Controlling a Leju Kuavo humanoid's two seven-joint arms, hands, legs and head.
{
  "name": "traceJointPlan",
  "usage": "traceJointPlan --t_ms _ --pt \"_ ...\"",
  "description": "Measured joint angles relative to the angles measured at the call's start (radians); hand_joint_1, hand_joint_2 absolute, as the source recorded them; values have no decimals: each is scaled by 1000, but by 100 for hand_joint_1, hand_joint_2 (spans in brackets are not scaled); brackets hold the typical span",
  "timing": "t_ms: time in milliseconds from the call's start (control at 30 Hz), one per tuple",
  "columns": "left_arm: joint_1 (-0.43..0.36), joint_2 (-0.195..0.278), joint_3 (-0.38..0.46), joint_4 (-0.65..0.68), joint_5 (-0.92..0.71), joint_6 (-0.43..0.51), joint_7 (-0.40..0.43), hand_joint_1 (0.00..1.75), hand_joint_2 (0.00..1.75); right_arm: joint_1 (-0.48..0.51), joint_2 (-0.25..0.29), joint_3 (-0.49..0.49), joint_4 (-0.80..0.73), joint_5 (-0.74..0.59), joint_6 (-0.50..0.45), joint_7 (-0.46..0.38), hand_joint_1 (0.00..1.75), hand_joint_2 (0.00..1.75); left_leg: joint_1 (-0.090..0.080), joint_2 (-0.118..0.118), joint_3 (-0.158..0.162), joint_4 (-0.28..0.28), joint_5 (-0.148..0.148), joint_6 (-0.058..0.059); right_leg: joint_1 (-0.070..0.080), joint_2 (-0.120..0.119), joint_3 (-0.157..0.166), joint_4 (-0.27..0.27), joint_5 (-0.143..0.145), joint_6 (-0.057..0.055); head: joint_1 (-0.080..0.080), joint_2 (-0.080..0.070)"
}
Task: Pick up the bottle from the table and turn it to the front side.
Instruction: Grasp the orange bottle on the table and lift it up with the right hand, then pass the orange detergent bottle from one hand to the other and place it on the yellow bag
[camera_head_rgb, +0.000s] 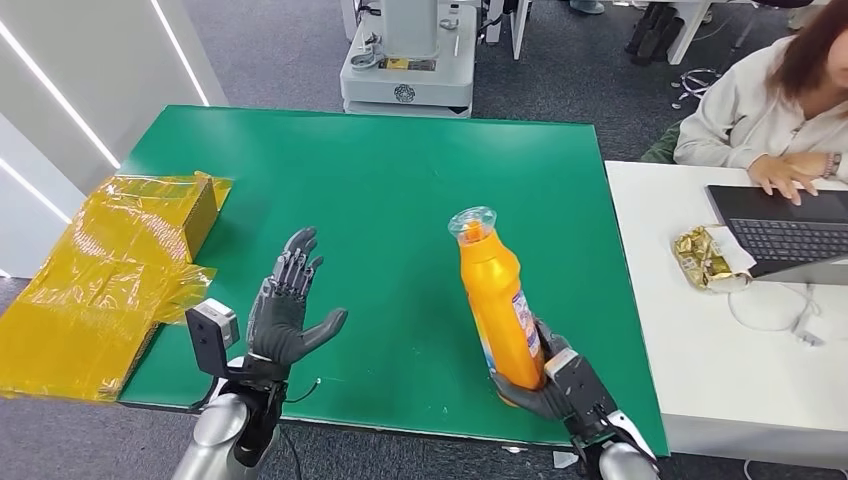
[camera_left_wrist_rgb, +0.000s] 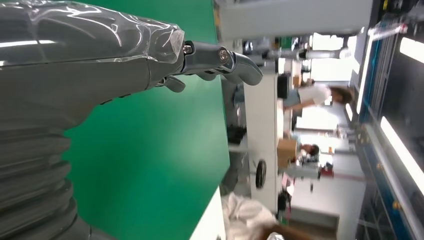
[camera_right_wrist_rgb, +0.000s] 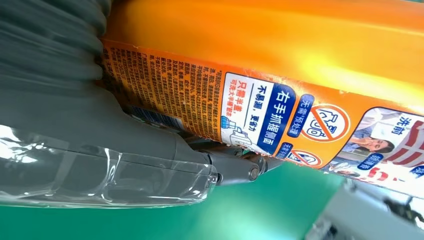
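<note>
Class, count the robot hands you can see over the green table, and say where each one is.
2. The left hand hovers open over the green table, near the yellow wrapped box. The right hand grips the orange bottle near the table's front edge.

A green table (camera_head_rgb: 380, 190) is filling the middle of the head view; a box wrapped in crinkled yellow film (camera_head_rgb: 110, 265) is lying on its left edge and hanging partly over it; a white table (camera_head_rgb: 720, 350) is standing just beside the green one on the right; a person in a pale top (camera_head_rgb: 760, 105) is sitting at its far side, with one hand (camera_head_rgb: 782, 175) resting on the keyboard of a dark laptop (camera_head_rgb: 790, 232); a gold foil wrapper (camera_head_rgb: 703, 258) is lying on a white sheet just beside the laptop; a white cable (camera_head_rgb: 785, 312) is looping near the laptop's front edge; a white machine base (camera_head_rgb: 408, 75) is standing on the grey floor beyond the green table.
</note>
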Motion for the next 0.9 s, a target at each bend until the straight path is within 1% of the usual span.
traceJointPlan --t_ms 133,233,333,433,533,667,800,900 --pt "-61 10 -7 8 104 -128 50 0 175 16 14 -33 -51 18 -17 -15 175 175 0 1 0 0 0 0 0 1 0 0 0 0 0 0" --pt "-92 16 -12 15 129 -149 61 0 175 16 22 -45 -71 20 -18 -16 175 175 0 1 0 0 0 0 0 1 0 0 0 0 0 0" --pt "-105 20 -17 23 146 -162 67 0 175 16 27 -53 -79 26 -18 -20 175 175 0 1 0 0 0 0 0 1 0 0 0 0 0 0" --pt "-140 24 -23 37 239 -222 103 0 175 0 33 -55 -78 47 -19 -41 175 175 0 1 0 0 0 0 0 1 0 0 0 0 0 0" --pt "-216 28 -42 60 332 -270 161 0 175 -58 53 -52 -65 66 -14 -51 175 175 0 1 -1 0 1 -1 0 1 -1 1 1 -1 0 0" --pt "-313 28 -84 95 476 -309 236 0 175 -190 93 -5 -6 126 -11 -56 175 175 0 3 0 0 4 -1 0 3 -2 1 4 -2 0 0" --pt "-368 28 -118 119 527 -317 261 0 175 -285 133 70 41 215 -30 -34 175 175 0 3 0 0 5 -1 0 3 -2 2 4 -2 0 0" --pt "-391 28 -136 137 546 -324 272 0 175 -332 150 117 61 260 -55 -16 175 175 0 2 -1 0 5 -1 0 3 -3 2 4 -2 0 0"
